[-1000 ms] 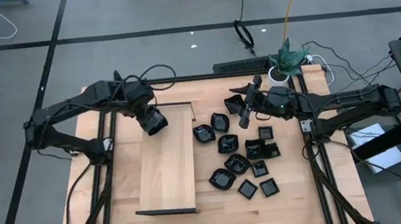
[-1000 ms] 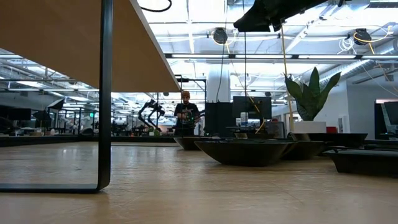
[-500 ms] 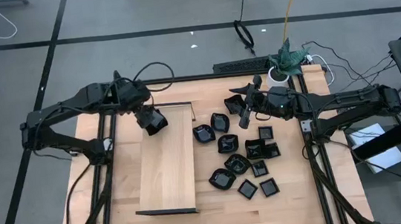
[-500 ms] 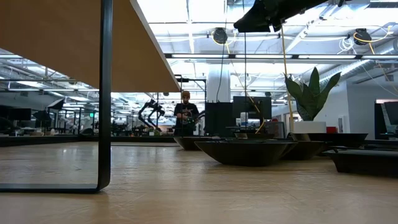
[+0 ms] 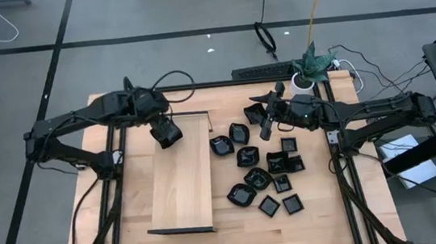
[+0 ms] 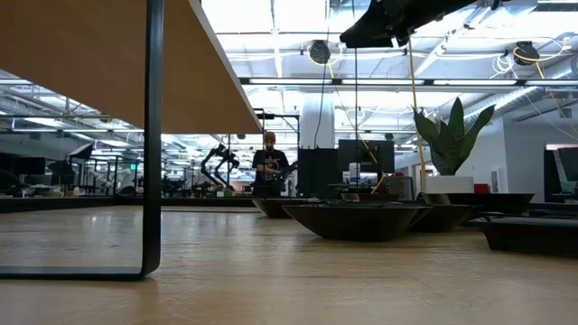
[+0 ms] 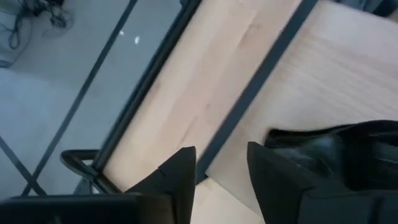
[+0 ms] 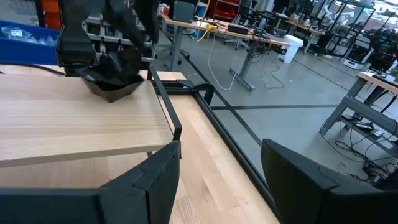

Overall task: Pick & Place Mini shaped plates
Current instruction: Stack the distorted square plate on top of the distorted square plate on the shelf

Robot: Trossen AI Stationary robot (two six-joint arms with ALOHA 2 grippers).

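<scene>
My left gripper (image 5: 168, 134) hovers over the far left corner of the long pale wooden board (image 5: 179, 175), part open beside one glossy black mini plate (image 8: 115, 87). About a dozen more black mini plates (image 5: 260, 170) lie on the table right of the board, resting on their bases. My right gripper (image 5: 263, 125) is open above the far end of that cluster, touching nothing. Its wrist view looks across the board (image 8: 62, 124) at the left gripper (image 8: 102, 53). The low view shows a few plates (image 6: 361, 217) from the side. My left gripper (image 7: 221, 155) comes at the plate from above, fingers pointing down. The plate (image 7: 329, 146) shows beside one finger (image 7: 273, 180), and that finger hides part of it. The plate is under the fingers, just over the board; whether it touches the board I cannot tell.
The board stands raised on thin black legs (image 6: 153, 135), with bare surface along most of its length. A potted plant (image 5: 313, 61) and a power strip sit at the table's far right edge. Black frame rails run along both sides. A person stands far off in the room (image 6: 269, 167).
My left arm has swayed slightly over the board's far left corner. Its gripper has stayed part open.
</scene>
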